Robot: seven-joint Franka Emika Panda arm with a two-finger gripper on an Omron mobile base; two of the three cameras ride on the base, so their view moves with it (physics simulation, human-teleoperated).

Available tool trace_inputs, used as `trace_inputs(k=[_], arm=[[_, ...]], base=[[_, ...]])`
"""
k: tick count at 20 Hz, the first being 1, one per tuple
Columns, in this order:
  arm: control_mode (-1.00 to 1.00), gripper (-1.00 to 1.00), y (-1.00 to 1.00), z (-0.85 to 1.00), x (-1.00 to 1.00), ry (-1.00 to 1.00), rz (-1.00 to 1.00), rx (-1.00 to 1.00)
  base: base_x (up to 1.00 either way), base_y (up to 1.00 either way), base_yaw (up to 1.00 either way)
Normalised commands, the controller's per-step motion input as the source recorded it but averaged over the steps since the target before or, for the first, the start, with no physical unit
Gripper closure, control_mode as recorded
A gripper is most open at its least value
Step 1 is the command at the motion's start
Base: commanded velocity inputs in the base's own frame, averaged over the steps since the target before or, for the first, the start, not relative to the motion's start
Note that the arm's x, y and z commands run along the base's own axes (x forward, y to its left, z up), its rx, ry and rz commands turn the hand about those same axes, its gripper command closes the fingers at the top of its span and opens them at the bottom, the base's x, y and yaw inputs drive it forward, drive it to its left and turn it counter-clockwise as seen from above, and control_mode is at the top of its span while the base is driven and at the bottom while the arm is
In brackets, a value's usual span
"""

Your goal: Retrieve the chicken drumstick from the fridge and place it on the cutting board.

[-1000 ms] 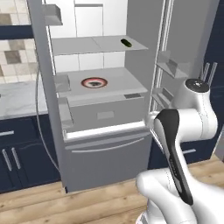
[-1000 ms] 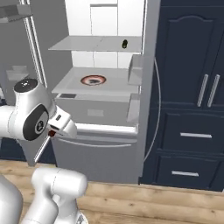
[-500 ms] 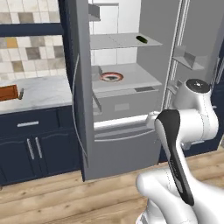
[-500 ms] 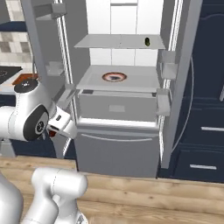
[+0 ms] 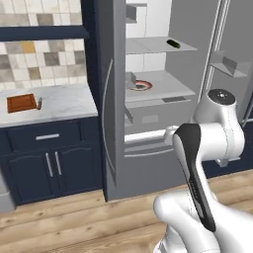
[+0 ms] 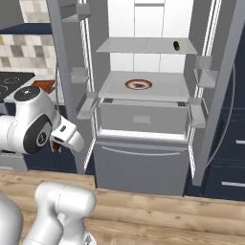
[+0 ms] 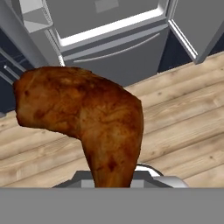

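**Drumstick in gripper, outside fridge**

One chicken drumstick (image 7: 87, 122) is pinched in the gripper (image 6: 57, 145). In the hand view its narrow end points down at the gripper, thick end up-left. One fridge (image 6: 143, 105) stands open. One cutting board (image 5: 22, 103) lies on the bench (image 5: 59, 101).

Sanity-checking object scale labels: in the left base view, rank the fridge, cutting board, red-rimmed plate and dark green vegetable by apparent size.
1. fridge, by far the largest.
2. cutting board.
3. red-rimmed plate, partly hidden by the fridge's door, so its place against the board is unsure.
4. dark green vegetable, smallest; it also sits farther back.
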Motion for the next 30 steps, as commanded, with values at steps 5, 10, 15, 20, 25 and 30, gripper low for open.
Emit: trace_inputs(k=[5,10,15,20,25,30], arm=[[1.0,1.0,0.0,0.0,0.0,0.0,0.0,0.0],[1.0,1.0,0.0,0.0,0.0,0.0,0.0,0.0],[1.0,1.0,0.0,0.0,0.0,0.0,0.0,0.0],[1.0,1.0,0.0,0.0,0.0,0.0,0.0,0.0],[1.0,1.0,0.0,0.0,0.0,0.0,0.0,0.0],[1.0,1.0,0.0,0.0,0.0,0.0,0.0,0.0]], base=[[-0.63,0.79,-0.01],[-1.0,0.82,0.0],[-0.59,1.0,-0.04],[0.42,0.91,-0.04],[-0.13,-0.43,0.23],[-0.5,-0.26,0.28]])
